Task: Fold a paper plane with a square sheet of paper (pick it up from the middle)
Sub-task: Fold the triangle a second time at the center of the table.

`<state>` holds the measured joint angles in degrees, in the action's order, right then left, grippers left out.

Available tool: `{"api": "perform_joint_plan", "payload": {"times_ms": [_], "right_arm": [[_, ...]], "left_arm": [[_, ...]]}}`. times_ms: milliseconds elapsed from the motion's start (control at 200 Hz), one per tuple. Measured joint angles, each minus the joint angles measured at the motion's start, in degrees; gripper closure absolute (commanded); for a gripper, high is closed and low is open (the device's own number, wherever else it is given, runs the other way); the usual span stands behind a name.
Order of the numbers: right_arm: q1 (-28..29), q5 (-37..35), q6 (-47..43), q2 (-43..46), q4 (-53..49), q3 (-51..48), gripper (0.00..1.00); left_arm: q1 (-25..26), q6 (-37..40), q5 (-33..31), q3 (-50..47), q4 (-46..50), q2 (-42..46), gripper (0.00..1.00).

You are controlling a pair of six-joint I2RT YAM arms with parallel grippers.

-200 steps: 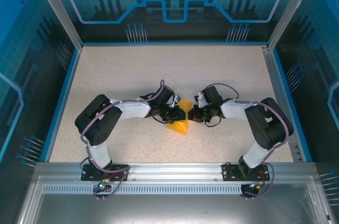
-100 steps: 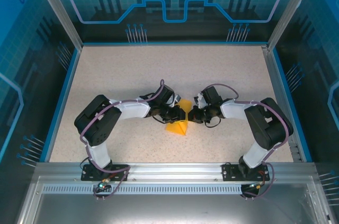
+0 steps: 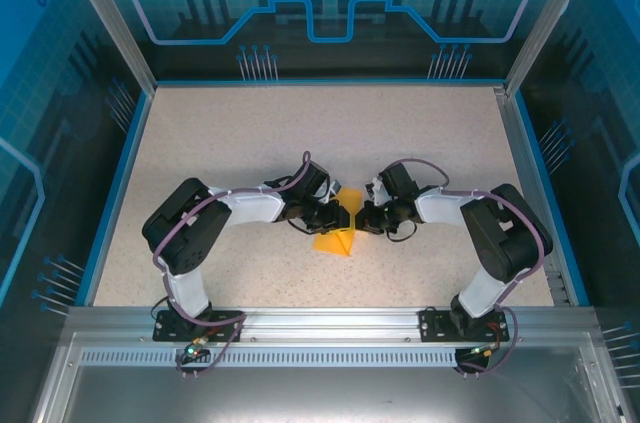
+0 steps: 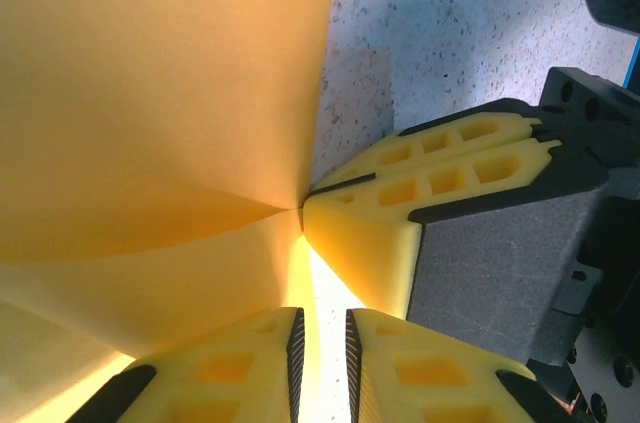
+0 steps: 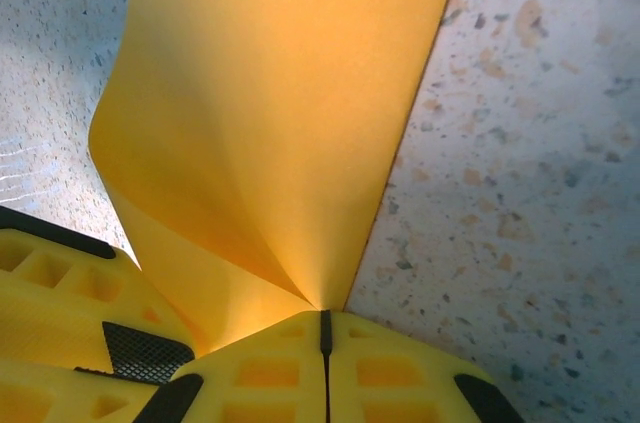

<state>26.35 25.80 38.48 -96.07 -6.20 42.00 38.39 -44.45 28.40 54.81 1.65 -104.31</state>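
Jaws of the left gripper (image 4: 322, 321) stand a narrow slit apart, with a bright fold of the paper (image 4: 150, 93) running down between the pads, though whether they pinch it I cannot tell. Just to its right, almost tip to tip, the right gripper (image 5: 322, 321) is closed tight on the paper's edge, and the paper fans up and away from that pinch. From above, the paper sits at the middle of the table (image 3: 300, 133) between the two arms, its lower corner lying on the surface nearer the bases
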Motion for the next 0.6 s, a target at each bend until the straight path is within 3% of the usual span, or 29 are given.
{"api": "perform_joint_plan", "payload": {"times_ms": [595], "right_arm": [[0.0,-0.94,-0.46,-1.42,-0.66,2.01,0.95]], "left_arm": [[0.0,0.0,0.0,0.0,0.02,-0.98,0.78]]}}
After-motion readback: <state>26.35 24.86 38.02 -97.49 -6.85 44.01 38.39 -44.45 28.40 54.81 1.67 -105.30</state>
